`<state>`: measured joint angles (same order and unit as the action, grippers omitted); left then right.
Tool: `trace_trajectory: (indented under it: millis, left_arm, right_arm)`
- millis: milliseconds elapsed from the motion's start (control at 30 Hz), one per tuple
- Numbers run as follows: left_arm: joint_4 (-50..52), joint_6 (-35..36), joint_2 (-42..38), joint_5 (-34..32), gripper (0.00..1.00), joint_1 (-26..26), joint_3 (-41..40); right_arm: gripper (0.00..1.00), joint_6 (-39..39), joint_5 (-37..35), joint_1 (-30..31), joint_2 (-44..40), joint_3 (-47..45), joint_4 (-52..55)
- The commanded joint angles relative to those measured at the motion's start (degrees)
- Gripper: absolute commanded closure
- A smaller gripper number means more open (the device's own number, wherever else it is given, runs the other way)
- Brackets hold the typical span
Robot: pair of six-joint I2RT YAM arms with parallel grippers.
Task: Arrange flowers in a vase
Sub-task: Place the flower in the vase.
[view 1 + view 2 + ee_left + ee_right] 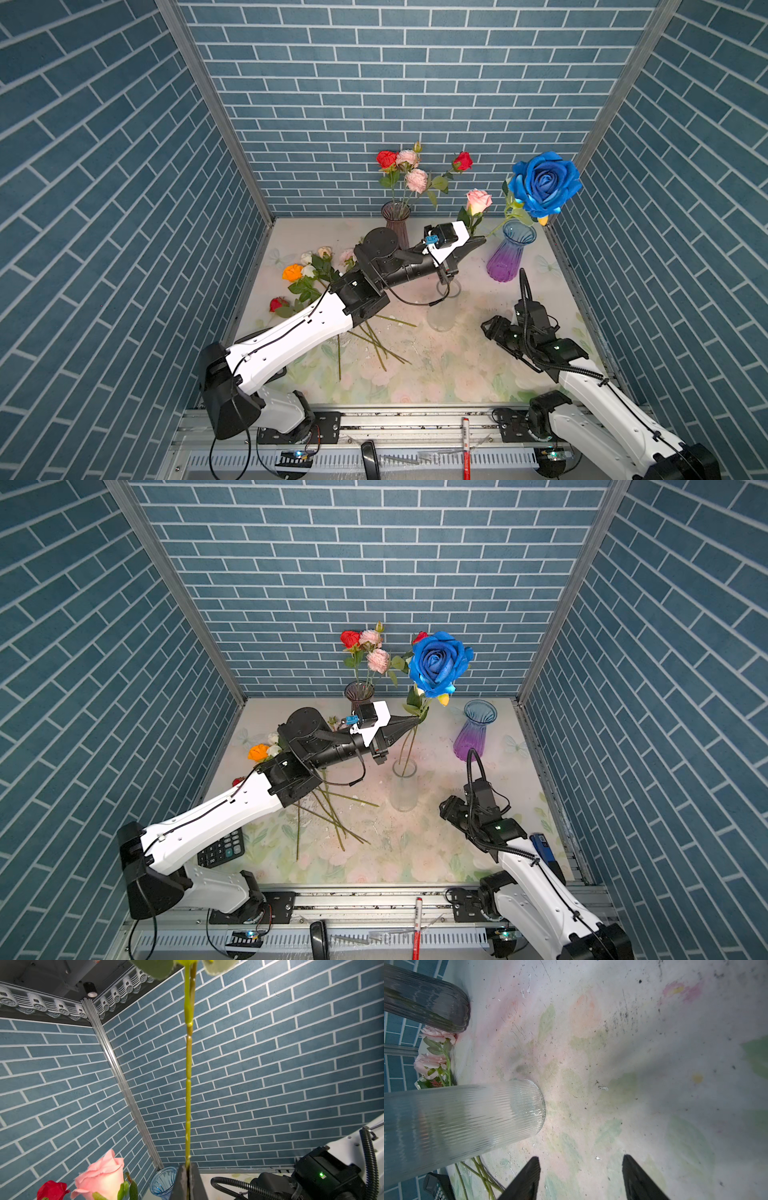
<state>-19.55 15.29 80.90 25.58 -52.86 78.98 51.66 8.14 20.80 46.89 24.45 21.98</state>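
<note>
The clear vase [467,1118] is ribbed, shiny glass on a matt, scuffed printed desk [633,1043]; the purple vase [509,253] is glossy tinted glass, the blue rose [544,183] cloth-like, the posts [216,108] brushed metal.

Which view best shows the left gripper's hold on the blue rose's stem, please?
The left wrist view: the left gripper is shut on the stem, close up. In both top views the pinch is small, below the blue rose. The right wrist view misses it.
</note>
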Motion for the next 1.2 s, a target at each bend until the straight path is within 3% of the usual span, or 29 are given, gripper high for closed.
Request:
trace_trajectory:
  millis: [0, 467, 533, 633, 700, 1067, 1167]
  left_arm:
    - [2.47, 3.08, 1.04, 0.35, 1.00, -0.40, 0.33]
    - [0.71, -1.80, 7.62, 0.95, 0.99, -0.47, -0.86]
    - [3.12, -2.00, 7.97, -0.18, 0.87, -0.43, -0.19]
    - [6.47, -4.17, 8.33, -5.21, 0.41, -0.31, 0.54]
    - [8.34, -6.05, 8.31, -8.49, 0.29, 0.08, 0.44]
    - [13.08, -10.36, 0.19, -16.59, 0.25, 1.59, -7.35]
    - [15.12, -15.27, -3.31, -18.81, 0.23, 3.90, -10.45]
  right_arm:
    - [0.35, 0.72, -0.19, -0.49, -0.84, -0.83, 0.83]
    - [0.35, 0.75, -0.06, -0.67, -1.02, -1.02, 0.81]
    - [0.35, 0.72, 0.02, -0.67, -1.02, -0.97, 0.83]
    - [0.35, 0.72, 0.11, -0.79, -0.93, -0.95, 0.72]
    - [0.35, 0.72, 0.20, -0.76, -0.69, -0.89, 0.79]
    - [0.35, 0.72, 0.44, -0.90, -0.51, -0.88, 0.57]
    - [0.35, 0.72, 0.49, -0.88, -0.16, -0.78, 0.14]
